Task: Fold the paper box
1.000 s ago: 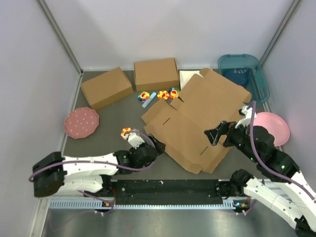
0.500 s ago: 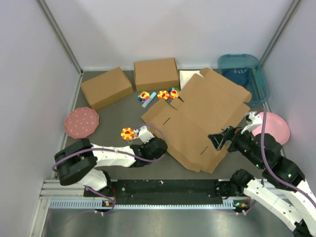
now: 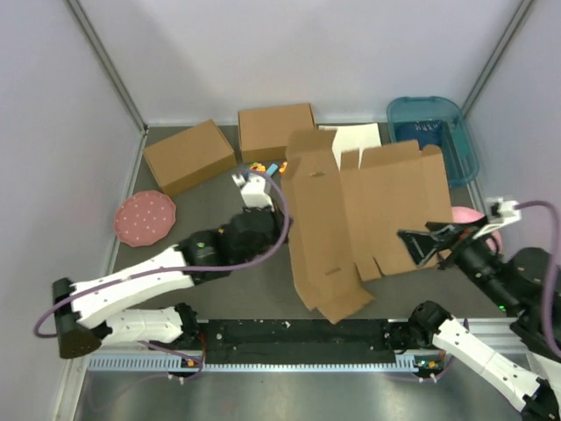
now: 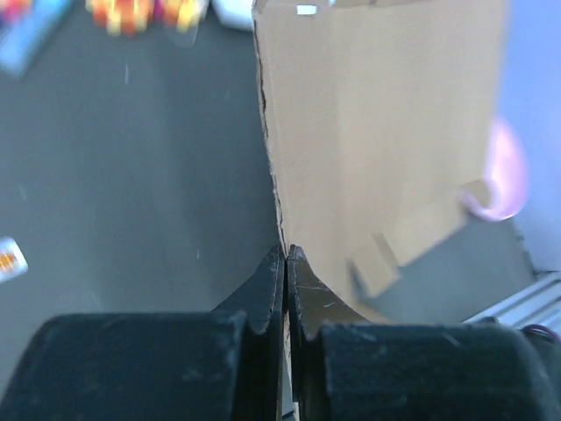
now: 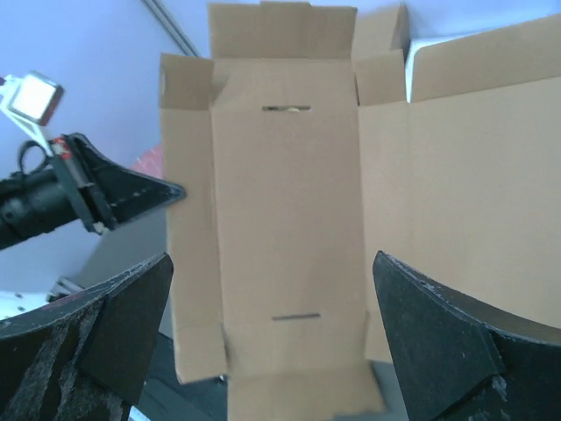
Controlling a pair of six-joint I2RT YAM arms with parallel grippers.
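L gripper (image 4: 286, 260) pinches paper box (image 3: 386, 202) edge; R gripper (image 5: 270, 259) wide open.

paper box (image 3: 368, 210): brown die-cut cardboard sheet, unfolded, flaps and slots visible, raised and tilted, 3 o'clock of table centre

Pale lilac walls (image 3: 263, 53), dark grey tabletop (image 3: 197, 206)

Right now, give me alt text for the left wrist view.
The left claw is shut on the near edge of the paper box, a brown cardboard sheet filling the right of the frame. Dark table lies to the left, with colourful toys at the top edge and a blurred pink plate far right.
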